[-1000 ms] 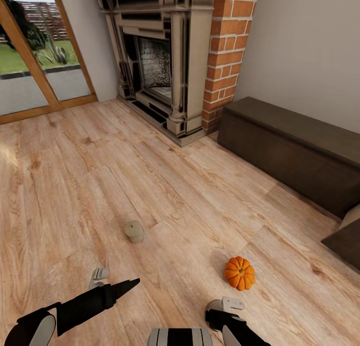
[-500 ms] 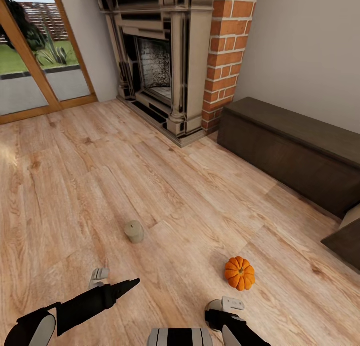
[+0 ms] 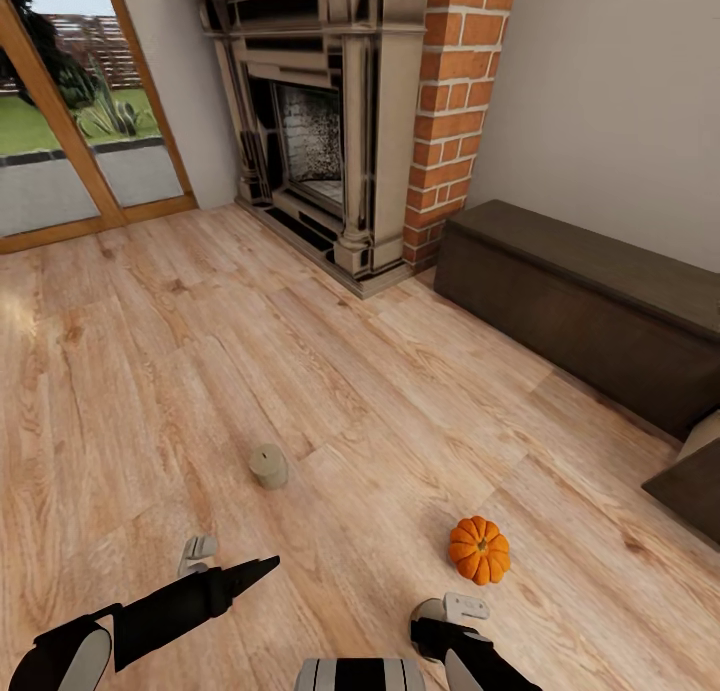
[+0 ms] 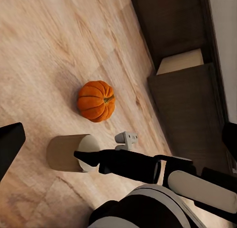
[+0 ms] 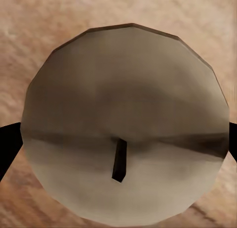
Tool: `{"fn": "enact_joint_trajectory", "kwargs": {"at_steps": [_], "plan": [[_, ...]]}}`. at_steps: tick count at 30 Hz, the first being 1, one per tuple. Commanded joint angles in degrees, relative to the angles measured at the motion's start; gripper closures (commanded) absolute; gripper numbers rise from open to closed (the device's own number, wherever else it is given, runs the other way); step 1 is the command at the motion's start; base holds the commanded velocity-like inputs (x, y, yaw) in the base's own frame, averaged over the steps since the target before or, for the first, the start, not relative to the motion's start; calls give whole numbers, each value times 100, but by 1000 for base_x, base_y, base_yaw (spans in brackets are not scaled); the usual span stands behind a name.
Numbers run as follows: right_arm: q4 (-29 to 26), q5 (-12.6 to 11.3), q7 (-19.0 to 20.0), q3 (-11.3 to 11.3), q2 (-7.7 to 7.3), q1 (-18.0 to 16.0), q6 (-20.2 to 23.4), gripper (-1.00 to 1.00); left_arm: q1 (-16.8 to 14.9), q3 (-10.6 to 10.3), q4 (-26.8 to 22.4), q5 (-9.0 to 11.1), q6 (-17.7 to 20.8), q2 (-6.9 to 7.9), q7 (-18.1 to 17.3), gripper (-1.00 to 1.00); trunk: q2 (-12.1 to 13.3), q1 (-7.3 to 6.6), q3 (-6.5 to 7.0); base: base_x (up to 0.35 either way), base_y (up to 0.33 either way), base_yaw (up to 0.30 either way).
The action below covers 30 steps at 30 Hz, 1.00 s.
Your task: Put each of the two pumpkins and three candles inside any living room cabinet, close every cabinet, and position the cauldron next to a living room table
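An orange pumpkin sits on the wood floor just ahead of my right gripper. That gripper points down over a beige candle. Its dark fingers stand open on both sides of the candle. A second candle stands upright on the floor ahead of my left gripper, which is open and holds nothing. The long dark-brown cabinet runs along the right wall. One drawer stands pulled out, with its pale interior showing.
A beige stone fireplace with a brick column stands at the back. Glass doors are at the back left. Open wood floor lies between me and them.
The head camera has tilted slightly, so the whole picture has shifted a little. The arms, the candles and the pumpkin have not moved.
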Motion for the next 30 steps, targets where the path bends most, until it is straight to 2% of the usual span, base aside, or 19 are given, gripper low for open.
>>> {"fn": "enact_joint_trajectory", "kwargs": {"at_steps": [1, 7, 16, 19, 24, 30], "plan": [[-13, -43, -54, 47, -5, -1, 28, 100, -2, 4, -1, 12, 30, 0, -11, -100, -2, -1, -4, 0, 0, 0], [-1, -68, -92, 22, -26, -1, 31, 100, -2, 4, -1, 12, 30, 0, -11, -100, 5, -14, 107, 0, 0, 0], [236, -99, -128, -8, -94, -3, 497, 100, -2, 4, -1, 12, 30, 0, -11, -100, 6, -17, 129, 0, 0, 0], [258, -102, -133, -18, -149, -4, 546, 100, -2, 4, -1, 12, 30, 0, -11, -100, 10, -24, 195, 0, 0, 0], [266, -106, -129, -21, -181, -2, 553, 100, -2, 4, 1, 12, 30, 0, -11, -100, 10, -24, 195, 0, 0, 0], [268, -107, -129, -23, -190, -1, 557, 100, -2, 4, 1, 12, 30, 0, -11, -100, 18, -40, 328, 0, 0, 0]]}}
